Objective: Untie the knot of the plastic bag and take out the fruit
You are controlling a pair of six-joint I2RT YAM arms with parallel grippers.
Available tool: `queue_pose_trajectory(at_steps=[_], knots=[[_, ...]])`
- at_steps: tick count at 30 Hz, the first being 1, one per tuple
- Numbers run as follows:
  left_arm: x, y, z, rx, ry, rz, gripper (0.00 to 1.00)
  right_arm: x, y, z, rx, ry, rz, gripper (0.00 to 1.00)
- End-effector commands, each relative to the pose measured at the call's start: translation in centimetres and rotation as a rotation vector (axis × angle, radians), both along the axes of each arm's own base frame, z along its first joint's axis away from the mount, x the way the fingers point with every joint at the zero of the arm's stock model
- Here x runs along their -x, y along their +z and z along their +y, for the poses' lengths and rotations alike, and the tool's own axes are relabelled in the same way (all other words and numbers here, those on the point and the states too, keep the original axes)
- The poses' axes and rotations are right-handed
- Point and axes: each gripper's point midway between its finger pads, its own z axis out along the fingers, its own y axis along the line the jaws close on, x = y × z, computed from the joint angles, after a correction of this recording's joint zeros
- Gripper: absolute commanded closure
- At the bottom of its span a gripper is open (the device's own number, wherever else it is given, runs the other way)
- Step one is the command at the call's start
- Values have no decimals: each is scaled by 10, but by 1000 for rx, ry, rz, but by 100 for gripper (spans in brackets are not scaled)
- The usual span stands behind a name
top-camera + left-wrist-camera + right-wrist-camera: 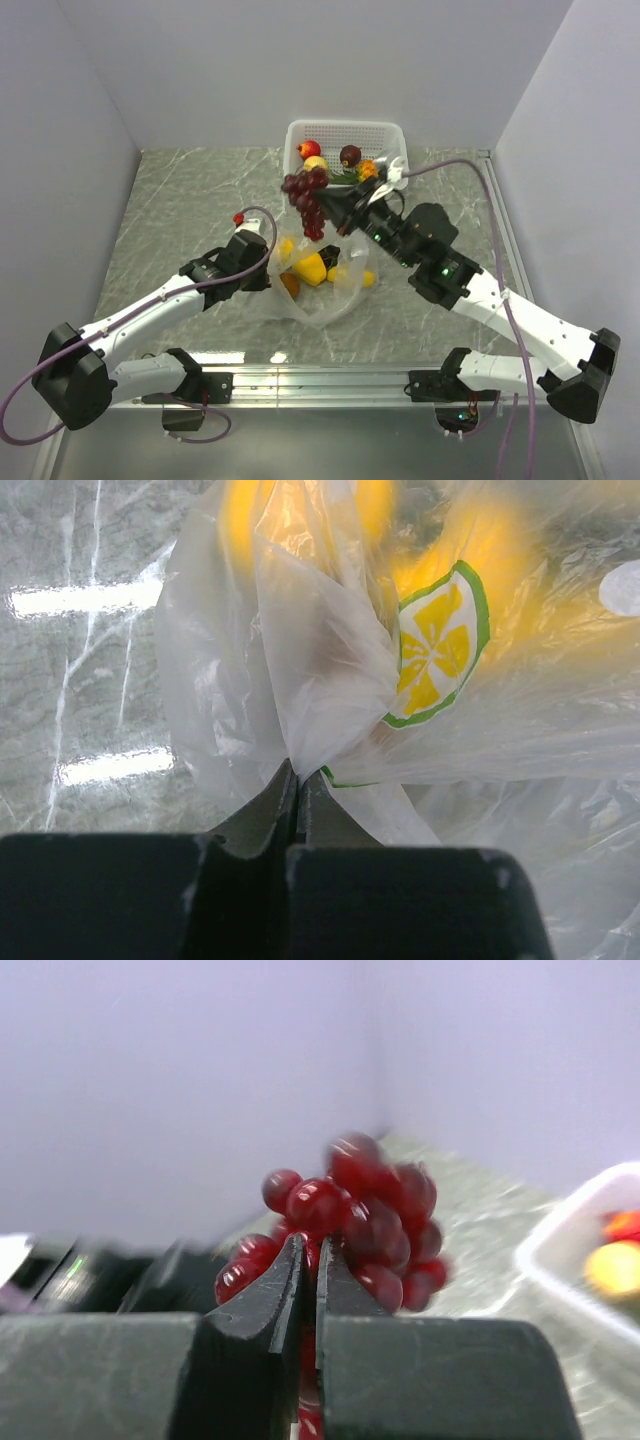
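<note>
No words, numbers or brand names can be read in any of the three views. The one printed sign is a round citrus-slice emblem, yellow segments on white inside a green ring, on the clear plastic bag. In the left wrist view it sits just above and to the right of the left gripper. A sliver of a second green-edged print shows right beside the tips, too folded to make out.
</note>
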Motion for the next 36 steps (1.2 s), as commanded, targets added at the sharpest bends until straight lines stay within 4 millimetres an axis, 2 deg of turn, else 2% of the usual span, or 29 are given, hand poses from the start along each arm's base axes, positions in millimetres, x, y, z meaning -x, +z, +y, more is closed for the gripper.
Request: queue_pose_trajectory(at_steps=[1,3,4,5,7,8,10,11,12,13,14,16,17,19,20,21,22,23,24,25,26,27,28,29,31,34,35,36], knots=[[-5,8,-5,20,-12,-26,99,-22,56,-36,-112,-118,-87,100],[-5,9,-4,18,-9,-29,99,-36,67,-46,-111,-171,-107,100],[-6,9,-4,20,-9,-32,99,-50,68,-59,-105,-218,-107,100],[-6,9,-5,22,-10,-32,99,-62,71,-61,-101,-246,-103,100],[-6,9,-6,24,-13,-30,99,-84,69,-71,-90,-297,-97,100],[-6,10,-6,26,-13,-32,99,-106,63,-79,-76,-342,-80,100],[-6,10,-7,31,-17,-33,99,-132,52,-87,-61,-386,-38,100],[-6,10,-8,31,-17,-33,99,-151,38,-83,-39,-385,-9,100],[-6,10,-8,35,-18,-34,99,-170,28,-95,-34,-422,15,100],[-6,10,-8,37,-15,-35,99,-182,22,-96,-43,-429,36,100],[-6,10,-8,39,-18,-33,99,-201,1,-92,-20,-423,70,100],[-6,9,-8,38,-15,-32,99,-228,-16,-102,-20,-461,104,100],[-6,9,-7,37,-14,-33,99,-248,-35,-101,-5,-474,134,100],[-6,9,-8,41,-17,-33,99,-272,-52,-106,-7,-487,160,100],[-5,9,-9,42,-18,-33,99,-290,-67,-101,5,-488,184,100],[-5,9,-9,44,-18,-32,99,-300,-75,-100,12,-482,195,100],[-6,8,-9,41,-16,-32,99,-311,-67,-100,2,-485,181,100],[-6,9,-9,44,-19,-33,99,-326,-93,-97,27,-488,219,100],[-5,8,-10,46,-21,-28,99,-334,-98,-95,33,-490,225,100],[-5,7,-10,47,-21,-26,99,-341,-92,-94,30,-491,216,99],[-4,6,-10,47,-21,-26,99,-351,-108,-93,47,-497,239,88],[-4,6,-11,49,-24,-24,99,-355,-110,-92,53,-499,244,52],[-4,5,-11,50,-24,-21,99,-358,-106,-91,63,-501,247,39],[-4,5,-11,52,-24,-20,99,-360,-110,-92,74,-509,260,30],[-4,5,-12,55,-26,-20,99,-357,-107,-96,87,-524,267,17],[-5,9,-13,63,-30,-32,99,-339,-87,-103,105,-529,242,14],[-5,10,-13,66,-31,-34,99,-327,-73,-106,104,-529,227,14],[-4,11,-13,66,-31,-36,99,-318,-72,-106,125,-519,235,14]])
